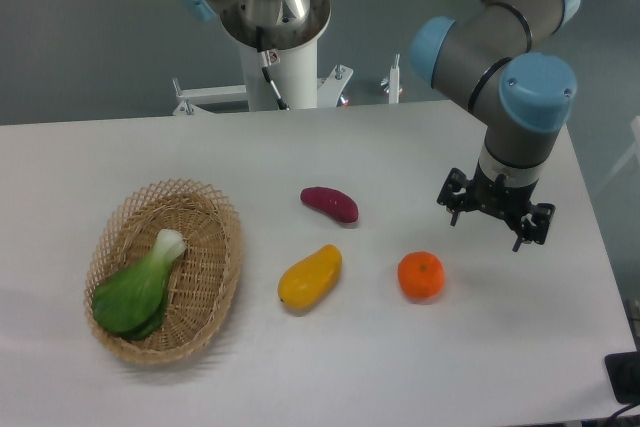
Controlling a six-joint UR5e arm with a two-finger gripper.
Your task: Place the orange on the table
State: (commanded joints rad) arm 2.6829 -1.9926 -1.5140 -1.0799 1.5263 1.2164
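Note:
The orange (421,275) is a small round bright orange fruit. It rests on the white table (330,377), right of centre. My gripper (495,219) hangs above the table up and to the right of the orange, apart from it. The gripper is seen from above and its fingers hold nothing that I can see. The fingers are spread wide open.
A yellow mango-like fruit (309,278) lies left of the orange. A dark purple-red vegetable (330,203) lies behind it. A wicker basket (212,287) at the left holds a green bok choy (138,288). The robot base (275,37) stands at the table's back edge.

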